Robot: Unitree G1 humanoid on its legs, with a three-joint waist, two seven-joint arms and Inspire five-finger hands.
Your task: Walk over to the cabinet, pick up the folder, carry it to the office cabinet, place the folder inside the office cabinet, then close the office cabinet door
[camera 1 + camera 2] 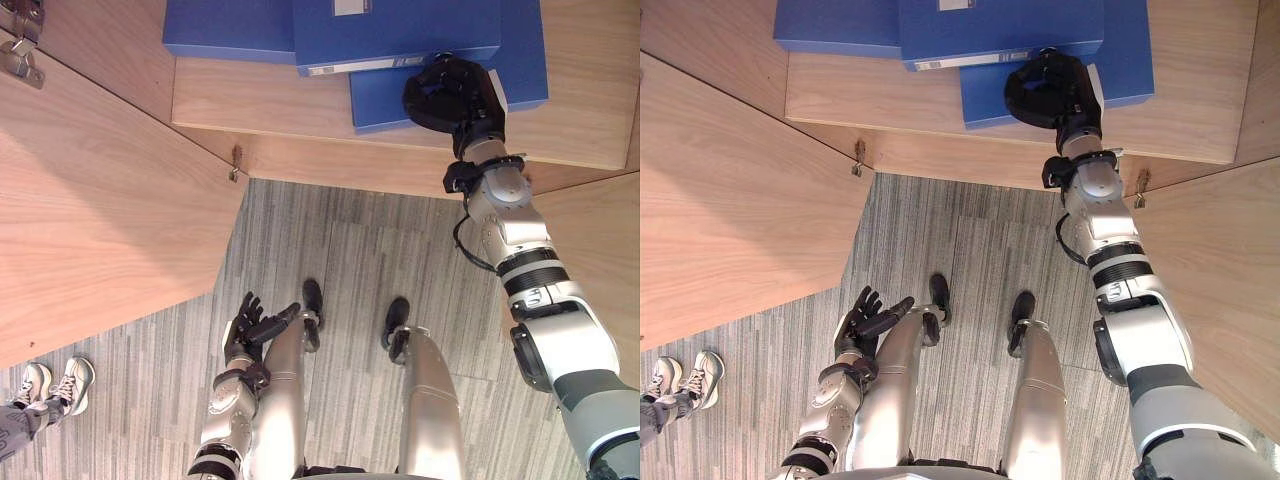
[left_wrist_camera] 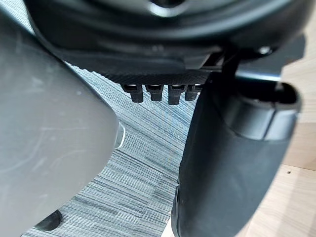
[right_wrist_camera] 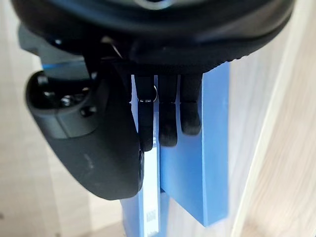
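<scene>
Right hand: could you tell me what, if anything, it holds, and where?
It cannot be told: the right hand rests on the near end of a folder, but whether it grips is hidden.

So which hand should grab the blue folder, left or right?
Right. The right hand is up at the cabinet shelf, its fingers lying on a blue folder. The left hand hangs low over the floor, open and far from the shelf.
</scene>
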